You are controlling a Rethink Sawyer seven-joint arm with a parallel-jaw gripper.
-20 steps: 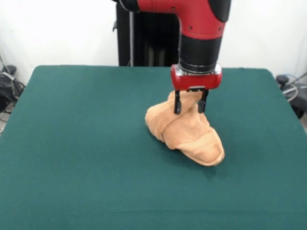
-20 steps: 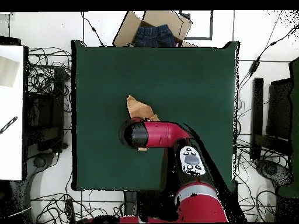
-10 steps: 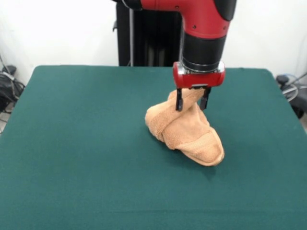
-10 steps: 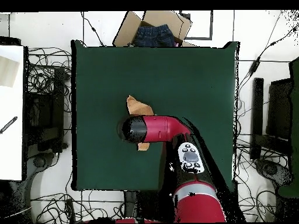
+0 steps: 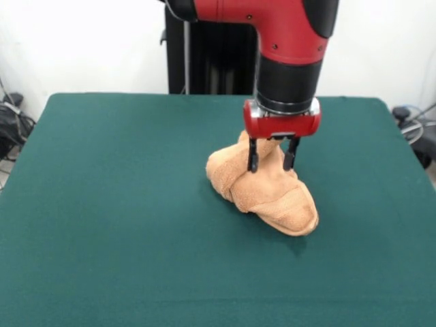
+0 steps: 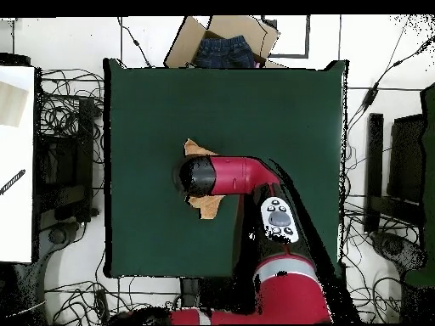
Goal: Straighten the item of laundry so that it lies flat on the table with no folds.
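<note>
- The towel [image 5: 262,187] lay bunched in a heap near the middle of the bench [image 5: 102,204], directly beneath the end effector [image 5: 271,155] and trailing away from it toward the front camera's side.
- The end effector pointed straight down, its two dark fingers [image 5: 253,155] fully parted on either side of the heap's raised top. From the front view, cloth showed between them, but they were not pinching it.
- In the overhead view the arm [image 6: 225,177] covered most of the towel [image 6: 204,205]; only small peach edges showed on either side of the wrist.
- Judged by how things lay, the task was barely begun: the towel was wrapped over itself, with a banded fold draped across the lower lump and no flat area visible.
- What was left appeared to be nearly everything: taking hold of an edge or corner, drawing the cloth out across the open bench around the end effector, and smoothing each fold.
- A box holding dark blue fabric [image 6: 225,51] sat beyond the bench, well apart from the end effector.
</note>
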